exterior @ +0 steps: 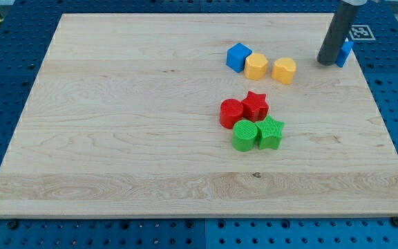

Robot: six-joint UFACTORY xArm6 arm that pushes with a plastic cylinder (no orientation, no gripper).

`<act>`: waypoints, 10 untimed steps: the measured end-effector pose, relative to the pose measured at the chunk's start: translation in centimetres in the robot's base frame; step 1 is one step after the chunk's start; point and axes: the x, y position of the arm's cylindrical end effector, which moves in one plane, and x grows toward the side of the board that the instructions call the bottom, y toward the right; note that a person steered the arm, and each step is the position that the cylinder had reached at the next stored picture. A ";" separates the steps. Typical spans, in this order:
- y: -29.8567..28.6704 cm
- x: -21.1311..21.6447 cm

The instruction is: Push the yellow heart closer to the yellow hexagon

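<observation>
The yellow heart (284,70) lies in the upper right part of the wooden board (116,124). The yellow hexagon (256,66) sits just to its left, with a small gap between them. A blue cube (238,57) touches the hexagon's left side. My tip (325,62) stands to the right of the yellow heart, about a block's width away from it, not touching. A second blue block (345,54) is partly hidden behind the rod at the board's right edge.
A cluster lies below the yellow blocks: a red cylinder (231,113), a red star (256,105), a green cylinder (244,135) and a green star (271,132). The board's right edge runs close to my tip.
</observation>
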 end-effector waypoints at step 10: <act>-8.1 0.2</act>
